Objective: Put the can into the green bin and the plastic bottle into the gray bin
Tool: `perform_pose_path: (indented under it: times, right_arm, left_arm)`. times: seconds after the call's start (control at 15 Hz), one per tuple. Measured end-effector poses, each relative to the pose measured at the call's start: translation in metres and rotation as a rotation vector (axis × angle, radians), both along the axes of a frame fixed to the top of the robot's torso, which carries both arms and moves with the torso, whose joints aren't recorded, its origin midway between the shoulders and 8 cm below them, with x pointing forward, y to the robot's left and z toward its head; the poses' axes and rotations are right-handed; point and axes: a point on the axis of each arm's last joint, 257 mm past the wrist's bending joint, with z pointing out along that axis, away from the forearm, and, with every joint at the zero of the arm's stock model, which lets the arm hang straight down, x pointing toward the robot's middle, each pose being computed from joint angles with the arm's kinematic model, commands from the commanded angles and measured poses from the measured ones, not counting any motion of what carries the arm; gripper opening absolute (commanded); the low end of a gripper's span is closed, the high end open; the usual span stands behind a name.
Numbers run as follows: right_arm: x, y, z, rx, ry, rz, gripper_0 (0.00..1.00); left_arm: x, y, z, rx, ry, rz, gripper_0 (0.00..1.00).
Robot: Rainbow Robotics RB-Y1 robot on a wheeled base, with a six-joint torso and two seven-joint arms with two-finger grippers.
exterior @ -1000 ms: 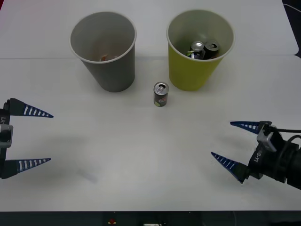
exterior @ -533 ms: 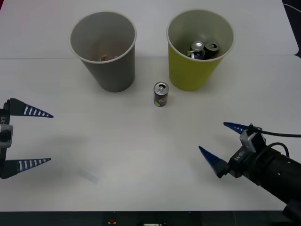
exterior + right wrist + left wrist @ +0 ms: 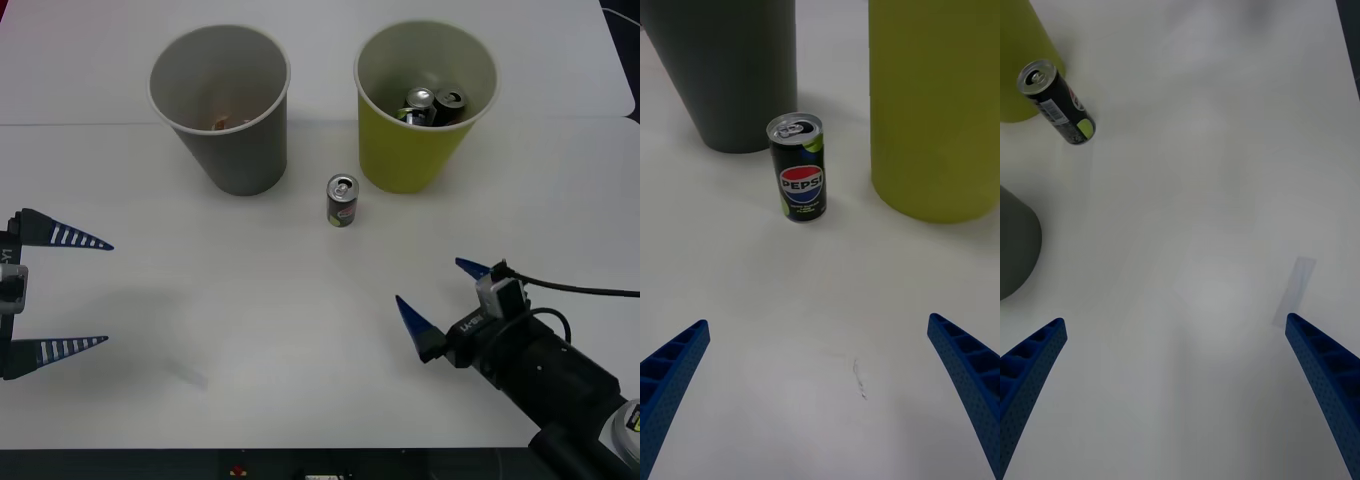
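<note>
**Right gripper lining up on the can**

The right gripper (image 3: 441, 300) is hovering over the near right of the table (image 3: 300, 330), its blue fingers spread wide apart and pointing at the can (image 3: 342, 201), with nothing held. The can is standing upright between the gray bin (image 3: 221, 105) and the green bin (image 3: 425, 100), just beside the green one. The step in hand looks like the approach; next it likely needs to reach farther and straddle the can. The left gripper (image 3: 60, 292) is waiting at the near left, fingers apart.

The green bin is holding several cans already; the gray bin is holding something small that I cannot identify.
</note>
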Motion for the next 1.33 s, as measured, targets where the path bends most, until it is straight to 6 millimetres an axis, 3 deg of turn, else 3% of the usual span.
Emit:
perform_pose_path:
  times: [0.27,0.73,1.07,1.33]
  right_arm:
    - [0.015,0.016,-0.007,0.105,0.009,-0.064,1.00]
    - [0.059,0.042,-0.021,0.197,-0.110,-0.165,1.00]
    - [0.089,0.065,-0.025,0.205,-0.162,-0.196,1.00]
    - [0.101,0.082,-0.026,0.202,-0.181,-0.209,1.00]
  left_arm:
    - [0.000,0.000,0.000,0.000,0.000,0.000,1.00]
    - [0.000,0.000,0.000,0.000,0.000,0.000,1.00]
    - [0.000,0.000,0.000,0.000,0.000,0.000,1.00]
    - [0.000,0.000,0.000,0.000,0.000,0.000,1.00]
